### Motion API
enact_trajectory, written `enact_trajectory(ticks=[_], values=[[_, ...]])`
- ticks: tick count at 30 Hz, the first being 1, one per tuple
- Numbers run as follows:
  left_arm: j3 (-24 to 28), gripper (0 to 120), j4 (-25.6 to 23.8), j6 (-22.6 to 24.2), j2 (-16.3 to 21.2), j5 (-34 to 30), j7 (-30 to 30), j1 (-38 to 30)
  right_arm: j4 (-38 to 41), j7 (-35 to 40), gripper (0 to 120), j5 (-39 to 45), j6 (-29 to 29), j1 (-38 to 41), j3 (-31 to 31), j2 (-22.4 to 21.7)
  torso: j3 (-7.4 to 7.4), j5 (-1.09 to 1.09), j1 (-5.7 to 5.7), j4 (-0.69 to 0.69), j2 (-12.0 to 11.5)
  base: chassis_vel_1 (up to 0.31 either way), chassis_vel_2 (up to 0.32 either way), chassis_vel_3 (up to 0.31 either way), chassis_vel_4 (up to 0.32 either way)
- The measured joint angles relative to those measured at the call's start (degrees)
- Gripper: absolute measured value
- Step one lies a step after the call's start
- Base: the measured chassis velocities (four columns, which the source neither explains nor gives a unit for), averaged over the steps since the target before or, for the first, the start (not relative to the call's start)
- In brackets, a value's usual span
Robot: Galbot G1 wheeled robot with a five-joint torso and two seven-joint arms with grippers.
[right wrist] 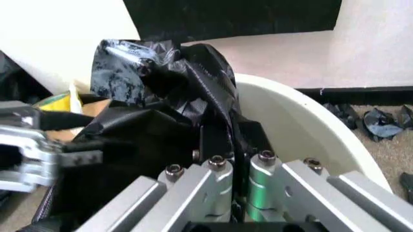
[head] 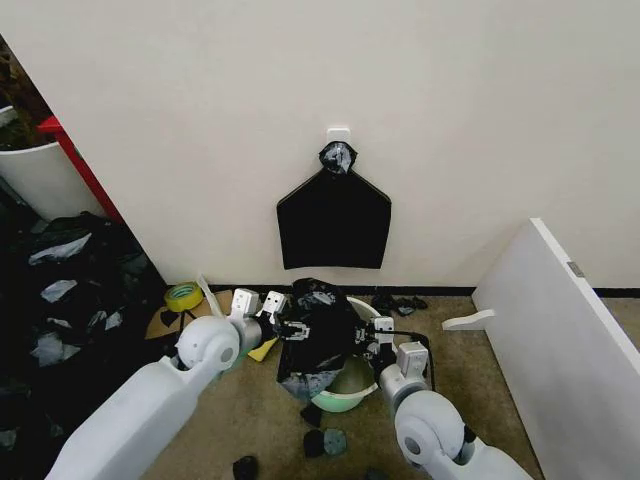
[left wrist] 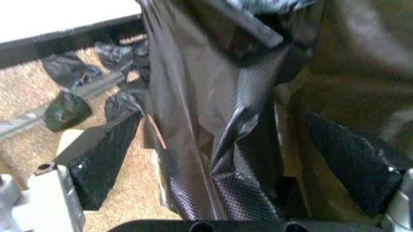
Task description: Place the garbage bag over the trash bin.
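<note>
**Bag held over the bin mouth, between two pincers**

Our left pincer (head: 281, 325) sits at the bin's left rim, its two textured black fingers (left wrist: 103, 157) spread wide apart; the garbage bag (head: 318, 335) hangs in the gap between them, so we judge it is not pinched there. Our right pincer (head: 378, 340) sits at the bin's right rim; its metal jaws look closed on a fold of the bag (right wrist: 216, 140).

The bag lies between the two pincers, draped across the trash bin (head: 350, 395), its length running from the bin's far rim down over the near-left rim. The next move turns on this: most of the bag lies toward the bin's left side, nearest our left pincer, while the right rim (right wrist: 303, 121) stands bare.

The bag is thin, glossy, crinkled black film. The bin is smooth, pale, round plastic, standing on coarse carpet (head: 470, 360).
</note>
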Motion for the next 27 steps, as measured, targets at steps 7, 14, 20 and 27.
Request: enact_trajectory(ticks=[7,14,20,27], values=[[0.37,75,2.65,-0.29,-2.23,0.27,0.49,0.42,-0.11,-0.16,0,-0.17,-0.05,0.16,-0.38,-0.07,0.00,0.00,0.00,0.00,0.00,0.000,0.000,0.000,0.000],[0.27,50,3.27,-0.45,-3.12,0.98,0.60,1.39,-0.12,-0.26,0,-0.45,-0.07,-0.16,-0.60,-0.13,-0.01,0.01,0.00,0.00,0.01,0.000,0.000,0.000,0.000],[-0.37,29,2.79,-0.55,-2.93,1.05,0.80,2.65,-0.06,-0.31,0,-0.75,-0.07,-0.47,-0.68,-0.15,-0.01,0.00,0.00,0.00,0.01,0.000,0.000,0.000,0.000],[-2.36,4,1.26,-1.30,-2.52,1.73,1.06,4.59,0.37,-0.32,0,-1.17,0.13,-0.89,-0.65,-0.41,0.00,-0.02,0.00,-0.01,0.01,0.000,0.000,0.000,0.000]])
